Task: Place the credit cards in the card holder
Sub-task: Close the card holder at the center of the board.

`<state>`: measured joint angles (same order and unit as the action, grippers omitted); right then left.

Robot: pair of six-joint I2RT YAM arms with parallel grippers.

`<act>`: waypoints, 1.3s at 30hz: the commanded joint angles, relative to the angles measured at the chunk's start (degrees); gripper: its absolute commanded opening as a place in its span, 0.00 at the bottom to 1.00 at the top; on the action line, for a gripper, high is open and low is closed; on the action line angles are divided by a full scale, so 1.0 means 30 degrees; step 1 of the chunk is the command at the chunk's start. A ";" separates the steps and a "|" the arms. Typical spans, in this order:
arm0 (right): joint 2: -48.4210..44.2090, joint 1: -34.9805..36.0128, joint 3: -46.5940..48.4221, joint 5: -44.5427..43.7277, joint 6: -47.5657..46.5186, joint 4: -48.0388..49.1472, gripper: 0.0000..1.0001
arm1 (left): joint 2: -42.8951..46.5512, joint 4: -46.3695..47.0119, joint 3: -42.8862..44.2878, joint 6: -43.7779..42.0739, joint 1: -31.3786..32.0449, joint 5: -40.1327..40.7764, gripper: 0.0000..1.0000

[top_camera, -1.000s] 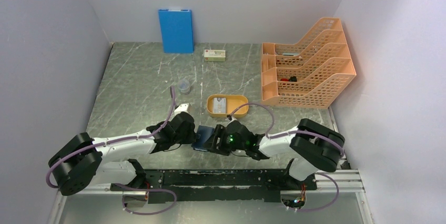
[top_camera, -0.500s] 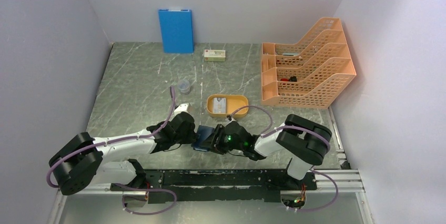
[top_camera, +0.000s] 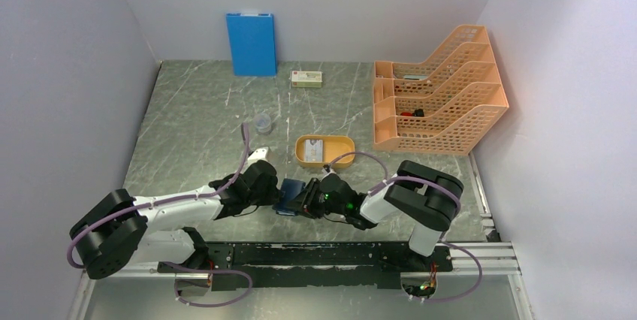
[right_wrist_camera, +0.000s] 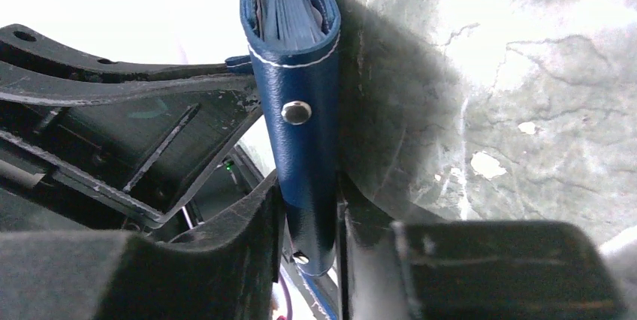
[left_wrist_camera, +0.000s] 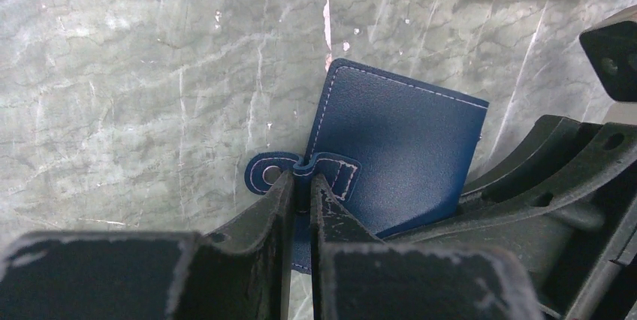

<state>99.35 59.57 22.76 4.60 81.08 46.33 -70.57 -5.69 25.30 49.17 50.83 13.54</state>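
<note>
Both grippers have hold of the card holder [left_wrist_camera: 398, 147], which sits between them. The left gripper [left_wrist_camera: 300, 185] has its fingers almost together, pinching the holder's small strap tab [left_wrist_camera: 342, 176] right at its fingertips. The right gripper [right_wrist_camera: 308, 215] is clamped on the navy cover edge-on. The silver snap [right_wrist_camera: 297, 112] sits just beyond its fingers, and clear pages show between the covers at the far end. Past the right gripper, farther out on the table [top_camera: 195, 125], the credit cards [top_camera: 315, 147] lie in the orange tray [top_camera: 342, 142].
</note>
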 commanded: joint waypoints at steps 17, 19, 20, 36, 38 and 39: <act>-1.0396 0.0661 0.6032 -0.2182 -1.2372 -1.6734 0.00 | 0.8157 -1.3848 0.8787 -0.0097 -0.0001 0.3350 0.71; -1.0716 0.0730 0.8519 -0.3757 -1.5338 -2.0262 0.00 | 0.9016 -1.4533 1.0493 -0.0552 -0.0016 0.4306 0.78; -1.0644 0.0811 0.9887 -0.4851 -1.6912 -2.1658 0.00 | 0.9272 -1.4687 1.1295 -0.0849 0.0001 0.4642 0.81; -1.0472 0.3918 0.7174 -1.9741 -5.0401 0.0115 0.00 | 0.7351 -1.0545 1.8440 -0.3029 0.0012 0.0002 0.94; -1.0489 0.4583 0.5702 -1.8923 -5.3813 0.3670 0.00 | 0.6980 -0.9950 1.8376 -0.2950 0.0003 -0.1029 0.94; -1.0498 0.4984 0.5173 -1.8550 -5.5090 0.5133 0.00 | 0.6795 -0.9771 1.8348 -0.2866 -0.0011 -0.1511 0.94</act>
<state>68.51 71.09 43.27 -50.30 -52.60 28.14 -48.21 -40.51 79.99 41.69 51.09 17.80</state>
